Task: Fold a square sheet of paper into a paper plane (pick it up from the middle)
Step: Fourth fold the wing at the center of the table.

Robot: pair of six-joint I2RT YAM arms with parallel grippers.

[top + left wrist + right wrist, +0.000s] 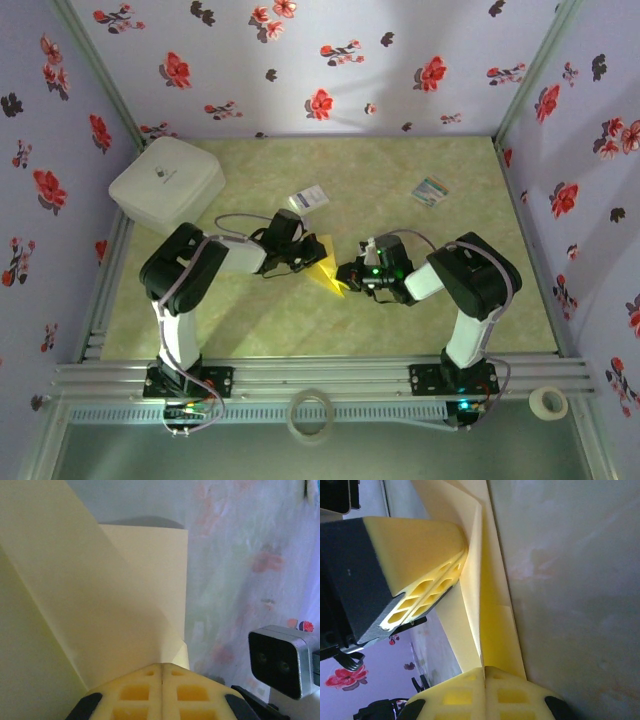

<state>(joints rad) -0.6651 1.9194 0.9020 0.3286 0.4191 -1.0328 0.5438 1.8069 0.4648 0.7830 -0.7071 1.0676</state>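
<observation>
— Could any writing be read?
— No. The blue print on the small white card, above centre in the top view, was too small.
— And the claws?
— The left claw and the right claw were both pinched tight on the folded sheet of paper, mid-frame between them. Its long axis ran roughly top to bottom, with the pointed end lowest.

paper sheet: pale yellow | walls: lilac, red-and-black flowers | table: mottled green | box: white | card: multicoloured stripes
</observation>
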